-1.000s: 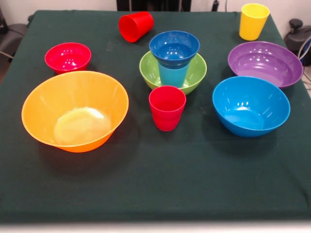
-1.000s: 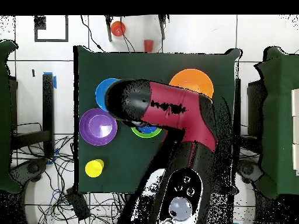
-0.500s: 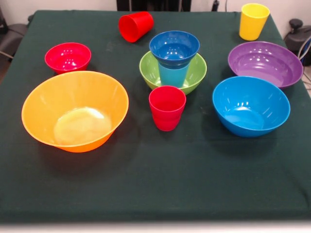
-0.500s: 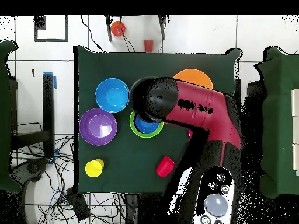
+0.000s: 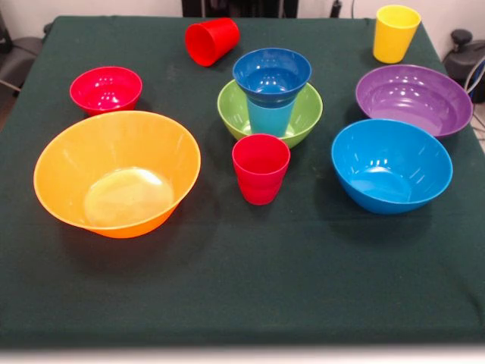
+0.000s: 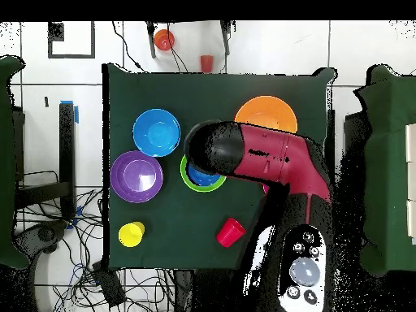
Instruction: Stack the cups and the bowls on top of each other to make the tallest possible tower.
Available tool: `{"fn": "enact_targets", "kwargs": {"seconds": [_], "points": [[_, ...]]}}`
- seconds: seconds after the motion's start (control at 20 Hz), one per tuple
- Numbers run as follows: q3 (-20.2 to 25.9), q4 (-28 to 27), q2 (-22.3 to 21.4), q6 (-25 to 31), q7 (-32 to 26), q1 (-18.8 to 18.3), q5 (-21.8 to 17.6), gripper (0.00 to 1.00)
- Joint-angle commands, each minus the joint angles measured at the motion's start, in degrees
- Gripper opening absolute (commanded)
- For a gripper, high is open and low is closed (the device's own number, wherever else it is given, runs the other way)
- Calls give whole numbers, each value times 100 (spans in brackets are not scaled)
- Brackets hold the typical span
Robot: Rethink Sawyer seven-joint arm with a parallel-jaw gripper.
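A tower stands mid-table: a green bowl (image 5: 231, 110) holds a light blue cup (image 5: 270, 119), and a small dark blue bowl (image 5: 271, 74) sits on that cup. In front of it stands an upright red cup (image 5: 261, 168). Another red cup (image 5: 211, 40) lies on its side at the back. A yellow cup (image 5: 395, 32) stands at the far right. Around them sit a purple bowl (image 5: 414, 98), a blue bowl (image 5: 391, 164), a huge orange bowl (image 5: 117, 173) and a small red bowl (image 5: 105, 89). In the overhead view the red and black arm (image 6: 268, 154) reaches over the tower; my gripper is hidden beneath it.
The dark green table (image 5: 242, 288) carries everything. In the overhead view the arm covers part of the orange bowl (image 6: 264, 112) and most of the green bowl (image 6: 191, 180). Cables and floor surround the table.
In the overhead view the arm has swung off the blue bowl toward the tower and the orange bowl. No cup or bowl has moved.
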Motion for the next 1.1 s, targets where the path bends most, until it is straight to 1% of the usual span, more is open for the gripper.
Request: {"fn": "enact_targets", "kwargs": {"seconds": [0.05,0.15,0.2,0.25,0.3,0.35,0.45,0.55,0.7,0.95,1.1], "points": [[1138,936,588,-936,-1170,-241,-607,100],[1233,971,742,-1173,-1085,-293,-733,100],[1228,972,783,-1288,-983,-278,-802,100],[1206,1046,825,-1537,-823,-235,-904,100],[1190,1044,851,-1626,-728,-211,-964,100],[1156,989,909,-1646,-649,-175,-1008,100],[1132,908,991,-1405,-589,-144,-991,100],[1056,887,1040,-1337,-435,-78,-997,100],[967,844,1098,-1462,-245,-11,-1039,100],[1121,933,1147,-1920,-326,-190,-1201,100],[1180,993,1115,-1935,-356,-246,-1253,100]]}}
